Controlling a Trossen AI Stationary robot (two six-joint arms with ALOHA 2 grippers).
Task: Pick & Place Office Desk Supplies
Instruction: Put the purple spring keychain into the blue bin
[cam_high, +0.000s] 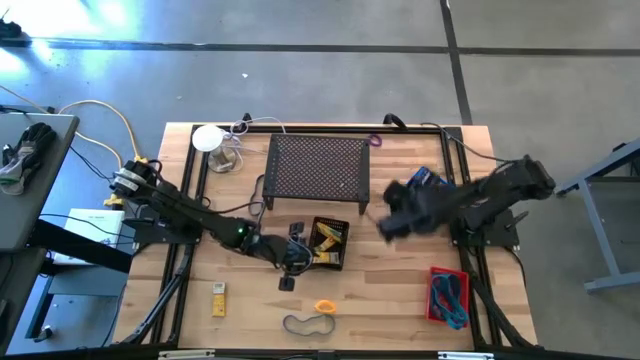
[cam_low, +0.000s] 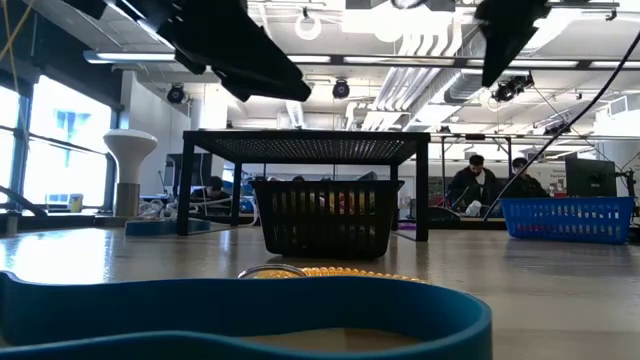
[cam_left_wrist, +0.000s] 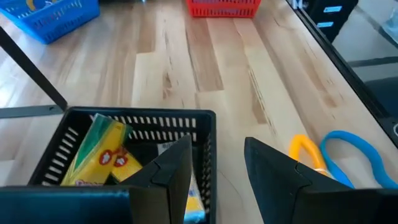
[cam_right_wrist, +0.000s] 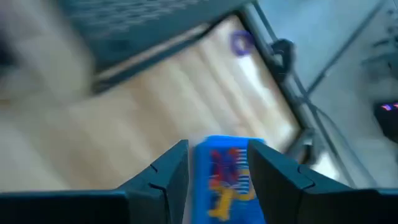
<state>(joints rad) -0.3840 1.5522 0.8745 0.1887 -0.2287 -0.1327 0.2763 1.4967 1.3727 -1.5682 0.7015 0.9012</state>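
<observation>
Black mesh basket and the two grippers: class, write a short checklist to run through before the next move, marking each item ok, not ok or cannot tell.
1. Left gripper empty: ok, nothing shows between its parted fingers.
2. Left gripper clear of the black mesh basket: cannot tell; it sits right at the basket's rim.
3. Yellow packets inside that basket: ok, they lie within its walls.
4. Right gripper holds its load: ok, a blue packet sits between its fingers.
5. Orange ring and blue loop still loose on the table: ok, both lie beside the basket.
</observation>
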